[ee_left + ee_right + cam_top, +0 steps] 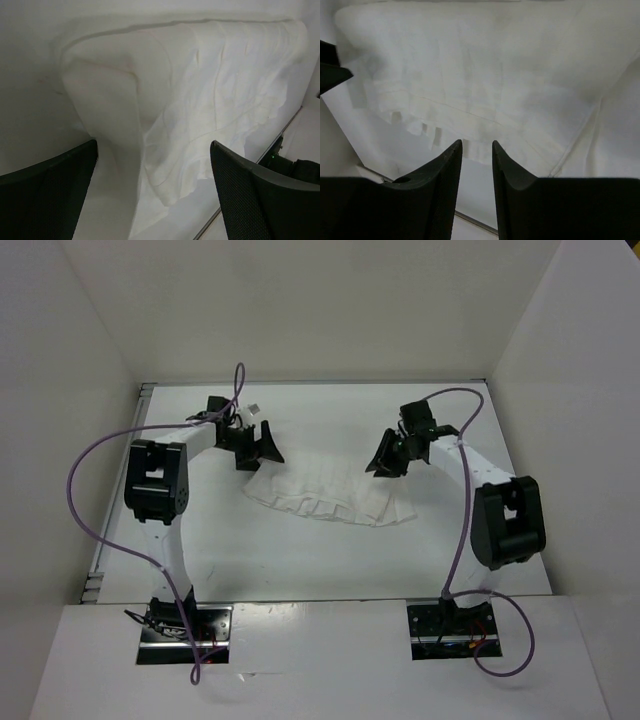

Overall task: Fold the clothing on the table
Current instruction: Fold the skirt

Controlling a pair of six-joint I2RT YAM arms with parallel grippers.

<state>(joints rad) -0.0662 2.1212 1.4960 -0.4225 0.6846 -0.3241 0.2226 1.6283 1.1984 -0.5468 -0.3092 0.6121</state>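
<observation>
A white pleated skirt (325, 495) lay spread flat near the middle of a white worktop (300, 565). Its long side ran left to right, and its near hem curved and was rumpled into small folds. Bare worktop lay open on every side of it: a broad strip between the hem and the arm bases (185, 625), and a narrower strip behind it. White walls (320, 310) closed in the left, far and right sides, and a thin metal rim (100, 560) ran down the left edge.

The left end effector (262, 445) hung at the skirt's far left corner, its jaws spread wide and gripping nothing. In its wrist view the cloth showed between the jaws, but whether they touched it could not be told. The right end effector (388, 455) hung over the skirt's far right corner. Its jaws were parted by a narrow gap with nothing between them, and pleated fabric lay below.
</observation>
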